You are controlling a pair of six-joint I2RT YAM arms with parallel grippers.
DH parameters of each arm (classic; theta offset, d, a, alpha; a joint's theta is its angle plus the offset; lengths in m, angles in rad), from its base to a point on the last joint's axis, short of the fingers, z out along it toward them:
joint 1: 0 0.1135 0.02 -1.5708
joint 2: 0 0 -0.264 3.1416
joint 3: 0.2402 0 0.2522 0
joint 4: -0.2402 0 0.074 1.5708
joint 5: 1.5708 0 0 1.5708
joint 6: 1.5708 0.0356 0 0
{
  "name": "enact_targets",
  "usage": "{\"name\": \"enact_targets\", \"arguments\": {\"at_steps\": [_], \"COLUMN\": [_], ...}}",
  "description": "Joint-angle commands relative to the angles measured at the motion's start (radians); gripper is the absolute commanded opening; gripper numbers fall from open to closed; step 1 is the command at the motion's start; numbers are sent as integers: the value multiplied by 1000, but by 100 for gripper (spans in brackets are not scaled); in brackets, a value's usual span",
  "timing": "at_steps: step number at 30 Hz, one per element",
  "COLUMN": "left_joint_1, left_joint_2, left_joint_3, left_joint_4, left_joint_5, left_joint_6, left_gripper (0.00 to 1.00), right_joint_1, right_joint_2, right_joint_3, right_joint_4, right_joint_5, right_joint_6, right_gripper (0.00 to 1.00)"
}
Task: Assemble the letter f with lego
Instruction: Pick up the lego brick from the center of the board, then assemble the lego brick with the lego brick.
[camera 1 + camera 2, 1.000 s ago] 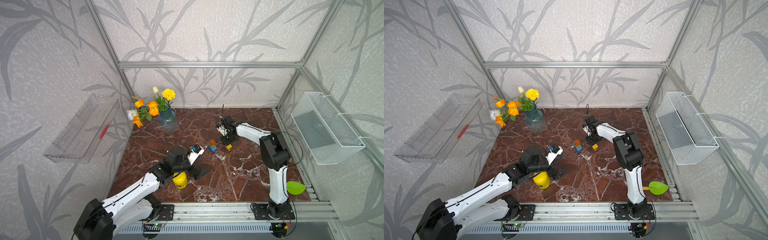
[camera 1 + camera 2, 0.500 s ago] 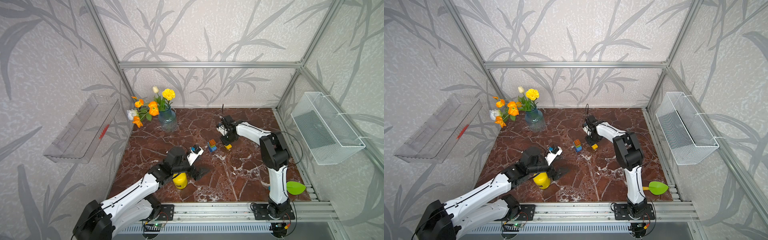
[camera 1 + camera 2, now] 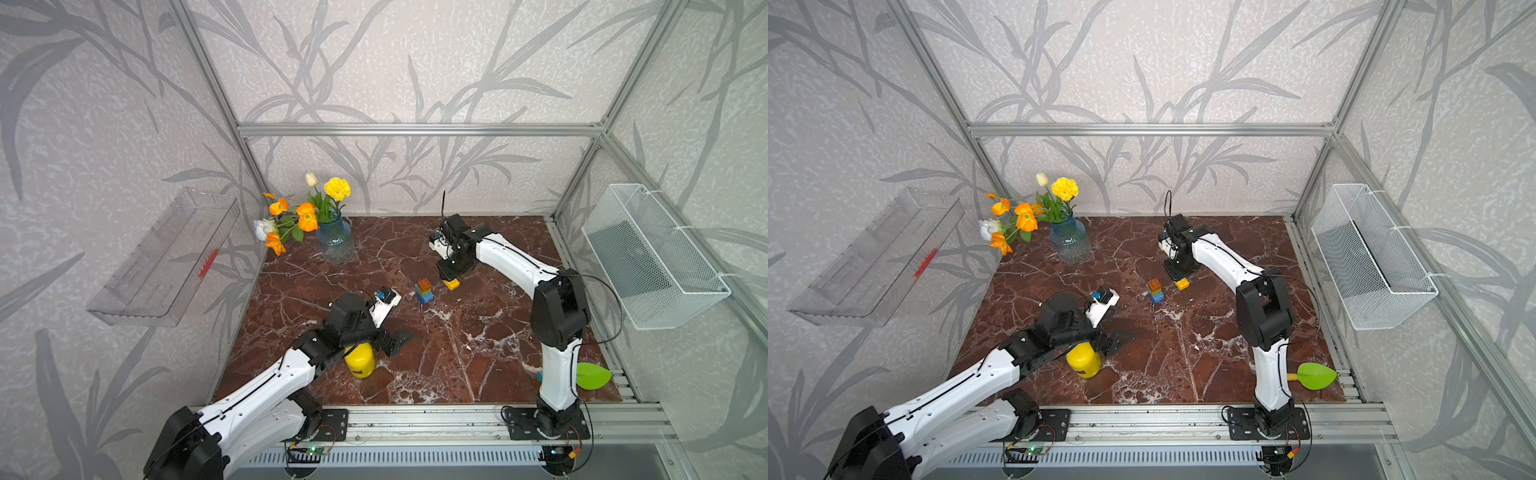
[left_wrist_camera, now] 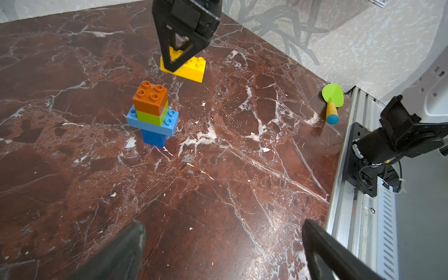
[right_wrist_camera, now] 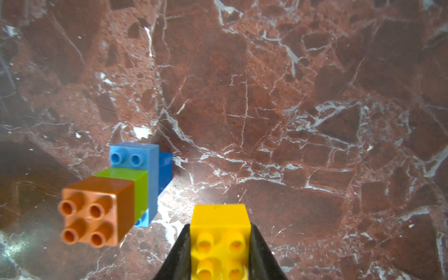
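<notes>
"Trouble first — what could you not make out?"

"Part of the yellow brick [image 5: 219,218]. In the right wrist view its near end ran off the edge of the view, and in the left wrist view the right gripper [image 4: 173,64] stood in front of one end. In both top views it was only a yellow speck, too small for counting studs."

"And the stack?"

"The stack [image 4: 151,114] stood upright on the table [image 4: 218,181], orange on top, then green, then the long light-blue bar, dark blue at the foot. The bar overhung the dark-blue piece and covered its top."

"Where was the yellow brick against the fingers?"

"Between them. The right gripper's two black fingers [image 5: 180,252] pressed on its opposite sides, closed on it, studs up. It sat just beside the stack without touching it, and it was held up clear of the table."

"The other arm?"

"The left gripper [image 4: 223,224] hung well apart from the bricks, spread wide with nothing in it; the edge of the view cut off both fingers. In a top view the left arm [image 3: 266,386] covered part of a yellow bottle [image 3: 360,362], and the right arm [image 3: 557,365] hid most of the handle of a green leaf-shaped scoop [image 3: 593,375]."
</notes>
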Motion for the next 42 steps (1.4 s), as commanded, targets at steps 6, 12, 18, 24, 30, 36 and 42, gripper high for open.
{"name": "enact_targets", "arguments": {"at_steps": [6,12,18,24,30,36,42], "left_joint_1": [16,19,19,19,18,19,19], "left_joint_2": [-17,-20,-50,-91,-86,-88,-91], "left_joint_3": [-40,-51,-66,-84,-83,-85,-85], "left_joint_4": [29,45,49,57,56,57,57], "left_joint_5": [0,15,23,18,24,25,28], "left_joint_6": [22,25,27,22,21,20,19], "left_gripper": [99,99,99,99,99,99,99], "right_joint_1": [82,129,170,195,200,199,199], "right_joint_2": [-10,26,74,117,136,171,196], "right_joint_3": [124,225,314,365,358,381,403], "right_joint_4": [-164,-242,-299,-325,-301,-301,-303], "right_joint_5": [73,110,137,151,142,137,136], "right_joint_6": [63,94,132,160,171,170,172], "right_gripper": [28,29,28,27,27,27,27]}}
